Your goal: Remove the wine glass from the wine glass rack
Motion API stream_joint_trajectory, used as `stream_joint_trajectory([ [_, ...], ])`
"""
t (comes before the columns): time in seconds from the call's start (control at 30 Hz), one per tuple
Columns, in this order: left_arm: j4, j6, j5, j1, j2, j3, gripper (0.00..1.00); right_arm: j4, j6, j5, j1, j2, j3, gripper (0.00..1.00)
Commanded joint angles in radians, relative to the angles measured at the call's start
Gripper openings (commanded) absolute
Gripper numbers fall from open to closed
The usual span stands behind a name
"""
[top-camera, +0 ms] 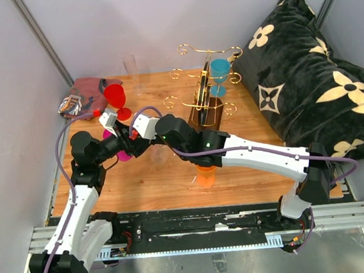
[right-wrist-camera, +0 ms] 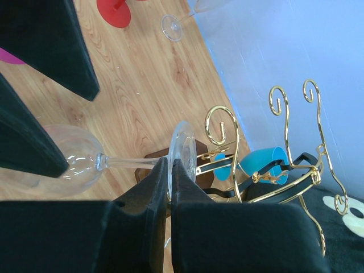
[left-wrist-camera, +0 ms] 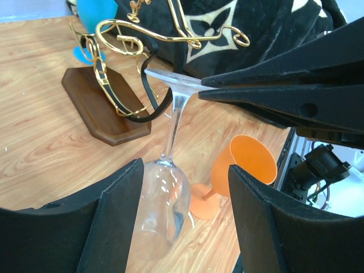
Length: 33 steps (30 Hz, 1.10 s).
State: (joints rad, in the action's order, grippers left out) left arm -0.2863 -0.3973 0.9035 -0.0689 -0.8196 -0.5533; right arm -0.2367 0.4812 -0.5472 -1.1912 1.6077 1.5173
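A clear wine glass [right-wrist-camera: 74, 160] hangs upside down above the table, off the wine glass rack [top-camera: 206, 105]. My right gripper [right-wrist-camera: 170, 163] is shut on the rim of its round foot [right-wrist-camera: 185, 147]. In the left wrist view the thin stem runs down to the bowl [left-wrist-camera: 162, 199]. My left gripper [left-wrist-camera: 185, 169] is open, with the bowl between its fingers and close to the left finger [left-wrist-camera: 116, 196]. The rack's brown base [left-wrist-camera: 105, 108] and gold wire arms [right-wrist-camera: 296, 170] stand just behind the glass.
An orange glass [top-camera: 205, 174] stands on the table under the right arm. A blue glass [top-camera: 219, 71] stands behind the rack. A red glass [top-camera: 115, 96], a magenta one [top-camera: 120, 154] and a clear flute [top-camera: 130, 70] are at the left. A black flowered pillow [top-camera: 312, 79] fills the right.
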Motion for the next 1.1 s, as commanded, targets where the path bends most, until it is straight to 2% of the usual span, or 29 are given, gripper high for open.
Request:
stream_joint_trajectory([
  [0.0,0.001,0.071,-0.059,-0.06,-0.022,0.004,0.67,0.036,0.012,-0.025,-0.027,-0.046,0.041,0.01],
  [0.37,-0.035,0.131,-0.215,-0.202,-0.133,-0.012,0.7,0.03,-0.004,-0.017,-0.044,-0.072,0.048,0.01],
  [0.63,-0.187,0.055,-0.243,-0.254,-0.202,-0.016,0.68,0.022,-0.007,-0.015,-0.051,-0.083,0.041,0.01],
  [0.73,-0.209,0.041,-0.239,-0.269,-0.223,-0.033,0.64,0.022,-0.009,-0.012,-0.051,-0.084,0.037,0.01],
  [0.83,-0.206,0.035,-0.228,-0.277,-0.239,-0.054,0.54,0.025,-0.01,-0.012,-0.051,-0.086,0.033,0.01],
  [1.07,-0.127,0.037,-0.2,-0.279,-0.264,-0.102,0.03,0.019,-0.011,-0.025,-0.051,-0.079,0.031,0.01],
])
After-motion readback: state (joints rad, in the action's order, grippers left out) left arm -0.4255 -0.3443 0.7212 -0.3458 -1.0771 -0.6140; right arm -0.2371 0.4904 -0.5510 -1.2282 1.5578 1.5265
